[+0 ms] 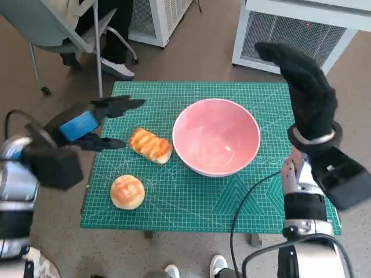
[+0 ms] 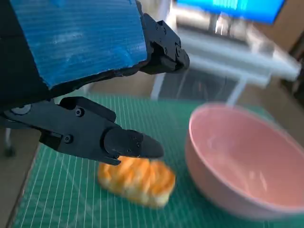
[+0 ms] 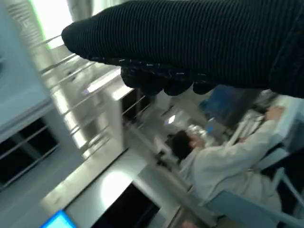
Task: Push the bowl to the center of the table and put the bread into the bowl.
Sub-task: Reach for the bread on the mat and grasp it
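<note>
A pink bowl (image 1: 216, 136) stands near the middle of the green mat (image 1: 255, 191), empty; the left wrist view shows the bowl (image 2: 247, 166) close by. An oblong glazed bread (image 1: 151, 145) lies just left of it, seen blurred as the bread (image 2: 137, 180) under my fingers. A round bun (image 1: 127, 191) lies nearer the front left. My left hand (image 1: 95, 124) hovers open beside the oblong bread, fingers (image 2: 133, 142) spread above it, holding nothing. My right hand (image 1: 304, 90) is raised above the table's right edge, fingers extended, empty.
A grey chair (image 1: 64, 29) and a person's legs and shoe (image 1: 116, 68) stand beyond the far left corner. White cabinets (image 1: 290, 35) stand behind the table. A person in white (image 3: 223, 161) sits in the right wrist view. A black cable (image 1: 249, 197) crosses the mat's front right.
</note>
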